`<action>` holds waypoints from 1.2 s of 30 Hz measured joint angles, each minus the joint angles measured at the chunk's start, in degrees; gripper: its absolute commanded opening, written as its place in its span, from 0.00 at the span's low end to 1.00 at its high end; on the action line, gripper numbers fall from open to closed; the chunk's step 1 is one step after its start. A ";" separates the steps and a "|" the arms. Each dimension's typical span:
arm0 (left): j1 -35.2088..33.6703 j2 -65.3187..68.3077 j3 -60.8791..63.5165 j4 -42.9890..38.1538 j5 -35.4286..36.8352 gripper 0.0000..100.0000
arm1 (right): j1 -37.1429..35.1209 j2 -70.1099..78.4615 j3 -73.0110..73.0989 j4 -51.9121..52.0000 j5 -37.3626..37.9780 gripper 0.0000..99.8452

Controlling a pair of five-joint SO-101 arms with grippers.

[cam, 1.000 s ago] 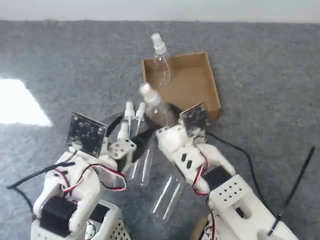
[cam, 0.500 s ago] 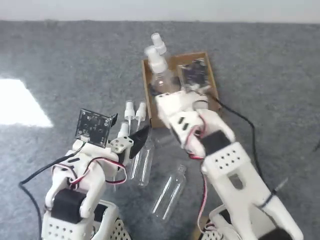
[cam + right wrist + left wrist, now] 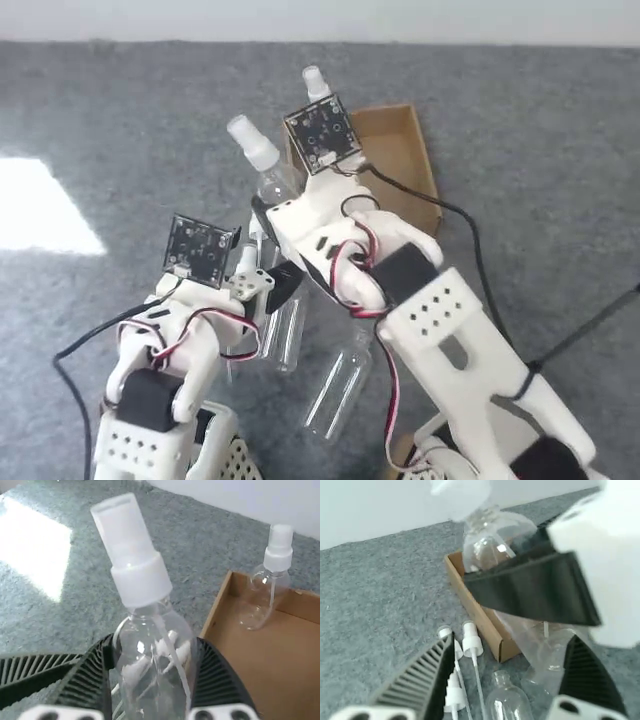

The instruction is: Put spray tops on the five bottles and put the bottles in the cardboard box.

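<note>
The bottle (image 3: pixel 268 180) with its spray top (image 3: pixel 132 555) on is clamped upright in the right claw (image 3: pixel 150 680), whose fingers press on both sides of the clear body. Half a second ago it hung over the box (image 3: pixel 395 165). Now it has swung out past the box's 9 o'clock wall and hangs over bare floor. A second ago it was low, by the box's 7 o'clock corner, so the arm has lifted it, crossed the box and overshot. This one is not packed yet; I judge it must travel back toward 3 o'clock before it can be let go.

A second bottle (image 3: pixel 262 600), capped, stands in the box's 11 o'clock corner. So one looks done, one is in the air, and three bare bottles (image 3: pixel 340 385) lie at 6 o'clock of the box. The loose tops (image 3: pixel 471 642) lie near them.

The left claw (image 3: pixel 512 647) hangs over those tops with its fingers spread wide and nothing between them. Its arm has sunk a little over the last second.

Everything sits on a grey carpet (image 3: pixel 120 110). A bright patch of light (image 3: pixel 35 210) falls at 9 o'clock, and a pale wall (image 3: pixel 300 18) runs along the 12 o'clock edge. Black cables (image 3: pixel 475 255) trail from the arms across the pile.
</note>
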 measured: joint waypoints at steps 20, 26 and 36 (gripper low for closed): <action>-1.76 0.00 0.00 -0.09 -0.09 0.32 | 9.41 -5.71 -0.09 1.32 3.08 0.01; -15.56 -0.18 2.02 0.44 -0.26 0.32 | 21.63 7.03 -0.09 -14.07 3.08 0.01; -29.36 -0.09 13.54 -6.15 -3.52 0.32 | 25.49 29.89 -2.99 -38.68 3.43 0.01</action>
